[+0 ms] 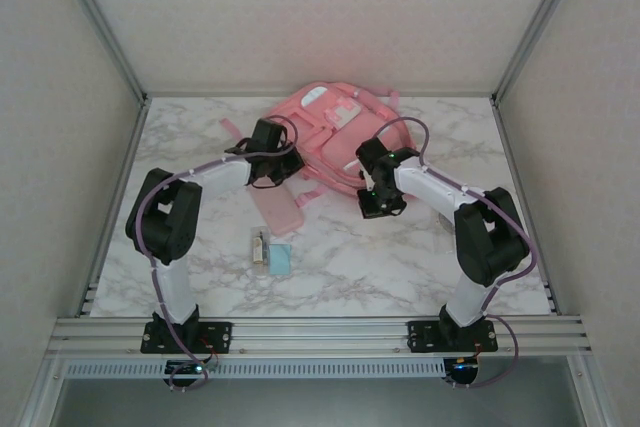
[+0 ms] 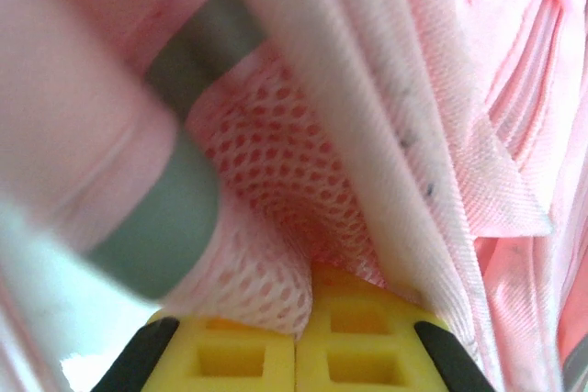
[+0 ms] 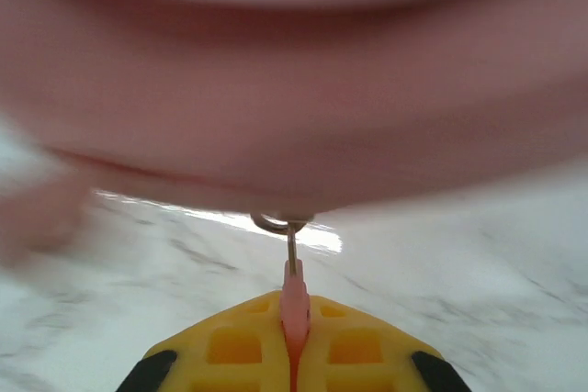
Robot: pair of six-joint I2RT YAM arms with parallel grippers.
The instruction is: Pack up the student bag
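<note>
Pinching student bag (image 1: 330, 112), left hand (image 2: 296, 341), right hand (image 3: 294, 341)

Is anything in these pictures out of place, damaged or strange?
Nothing looks spilled or damaged. The student bag lies crumpled. The left gripper pinches its mesh into a fold, and the right gripper is shut on a zipper pull. A pink pouch and a flat blue item lie outside the bag.

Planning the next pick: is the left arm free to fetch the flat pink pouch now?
Probably not yet: the left gripper is shut on mesh of the student bag. Once released, the pouch lies uncovered on the table beside that arm.
</note>
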